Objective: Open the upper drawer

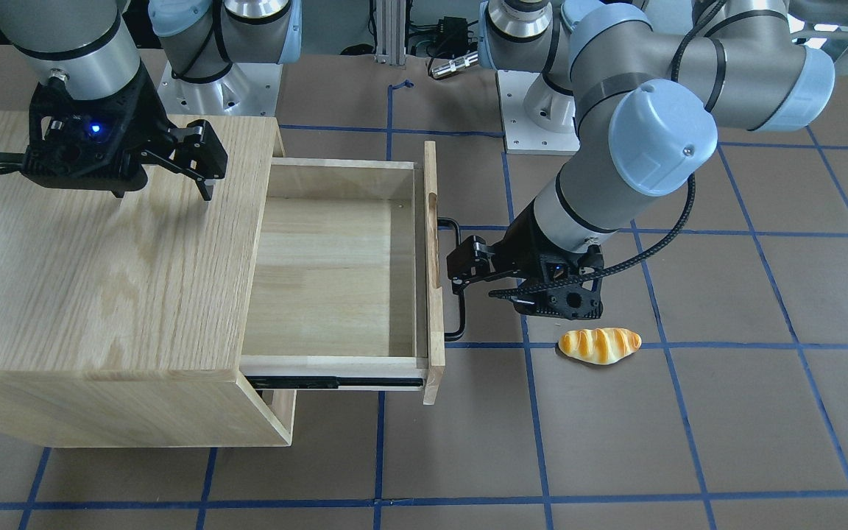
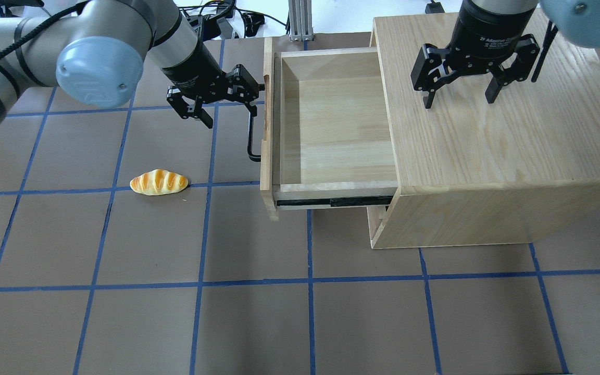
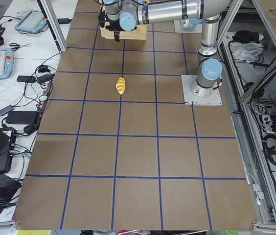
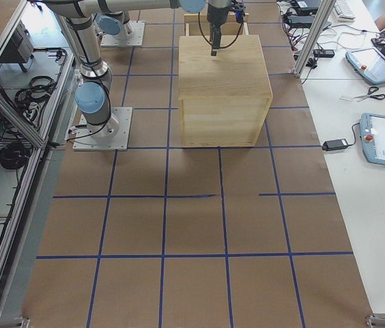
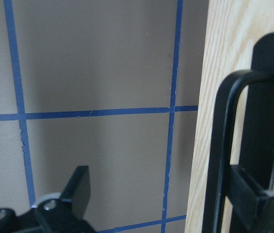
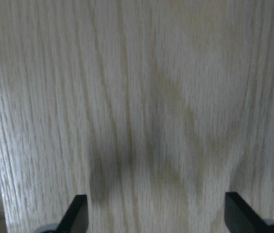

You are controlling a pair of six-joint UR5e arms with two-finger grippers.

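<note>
Left fingers (image 2: 203,113) gape astride the handle (image 2: 250,130) of the pulled-out upper drawer (image 2: 331,120); right fingers (image 2: 492,89) gape above cabinet (image 2: 487,146).

Overhead cam behind robot, front cam opposite, both steep, mid-range; they share the upper drawer (image 2: 331,130), 12 o'clock overhead, 9 o'clock in front. Side cams far, cabinet (image 4: 223,82) at 12 o'clock. Wrist cams close: left on handle (image 5: 223,145), right on cabinet top.

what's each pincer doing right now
left pincer: open, straddling the upper drawer handle bar
right pincer: open, empty, over the cabinet top
</note>
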